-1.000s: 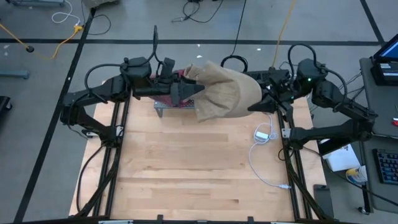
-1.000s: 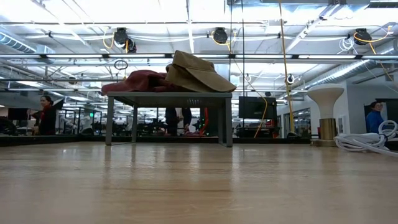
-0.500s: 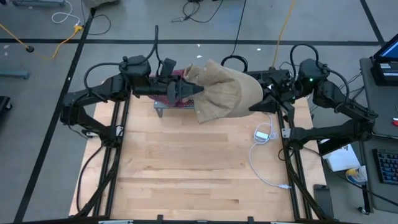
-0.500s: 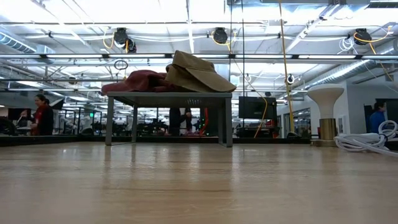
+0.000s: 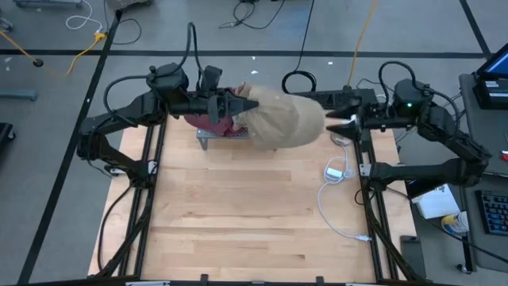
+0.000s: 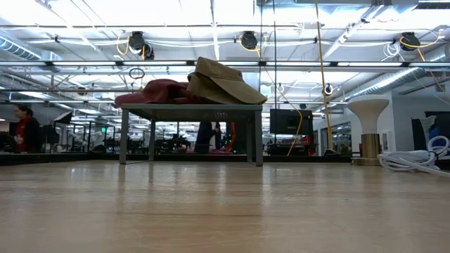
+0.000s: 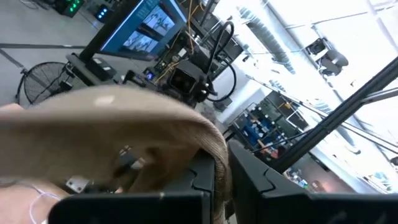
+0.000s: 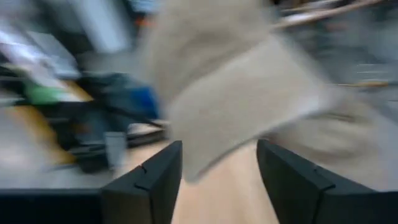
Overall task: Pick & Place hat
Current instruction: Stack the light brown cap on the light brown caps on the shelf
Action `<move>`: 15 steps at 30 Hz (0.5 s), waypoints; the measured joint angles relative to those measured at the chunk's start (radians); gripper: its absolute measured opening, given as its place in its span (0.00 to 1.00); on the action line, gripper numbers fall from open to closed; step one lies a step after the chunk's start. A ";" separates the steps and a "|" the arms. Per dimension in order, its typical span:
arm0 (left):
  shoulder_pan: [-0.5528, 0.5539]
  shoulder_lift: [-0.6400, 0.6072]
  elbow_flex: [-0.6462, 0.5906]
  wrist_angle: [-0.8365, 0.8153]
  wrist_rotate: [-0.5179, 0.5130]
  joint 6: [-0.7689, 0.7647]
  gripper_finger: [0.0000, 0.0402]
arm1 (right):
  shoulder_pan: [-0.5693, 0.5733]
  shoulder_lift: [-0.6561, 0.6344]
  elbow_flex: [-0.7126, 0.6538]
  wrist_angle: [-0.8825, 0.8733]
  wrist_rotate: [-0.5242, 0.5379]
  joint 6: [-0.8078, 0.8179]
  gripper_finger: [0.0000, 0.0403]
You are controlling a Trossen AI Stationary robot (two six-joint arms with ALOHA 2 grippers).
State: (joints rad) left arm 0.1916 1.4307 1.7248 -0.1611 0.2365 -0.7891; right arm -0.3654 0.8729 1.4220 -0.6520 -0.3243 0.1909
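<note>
Three hats – lifted tan hat (image 5: 282,121) pinched by left gripper (image 5: 248,106); two on rack (image 6: 188,109). Right gripper (image 5: 336,126) spread, empty – white cable (image 5: 333,179) nearby.

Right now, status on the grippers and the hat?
Left gripper shut on hat edge. Right gripper open, off the hat. Hat over the stand, beside red cloth. Nothing in the way.

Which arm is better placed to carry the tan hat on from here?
Left. The left tool is pinched on the tan hat edge, while the right tool sits open beside it, holding nothing.
</note>
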 joint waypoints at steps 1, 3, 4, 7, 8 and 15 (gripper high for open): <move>0.007 0.000 0.000 0.000 0.007 -0.001 0.06 | 0.000 -0.013 0.000 -0.027 0.064 -0.020 0.53; 0.020 0.000 0.000 0.000 0.011 -0.014 0.06 | 0.000 -0.034 0.000 -0.068 0.164 -0.049 0.56; 0.028 0.000 0.000 0.001 0.016 -0.019 0.06 | 0.000 -0.041 0.000 -0.078 0.200 -0.058 0.57; 0.058 0.000 0.000 0.016 0.049 -0.060 0.06 | 0.000 -0.061 0.000 -0.108 0.250 -0.081 0.59; 0.069 0.000 0.000 0.018 0.063 -0.077 0.06 | 0.000 -0.064 0.000 -0.111 0.249 -0.084 0.59; 0.158 0.003 0.000 0.004 0.178 -0.142 0.06 | 0.001 -0.067 0.000 -0.153 0.246 -0.081 0.59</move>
State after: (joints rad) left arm 0.3494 1.4338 1.7248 -0.1574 0.4142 -0.9315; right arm -0.3649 0.8059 1.4220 -0.8049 -0.0788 0.1097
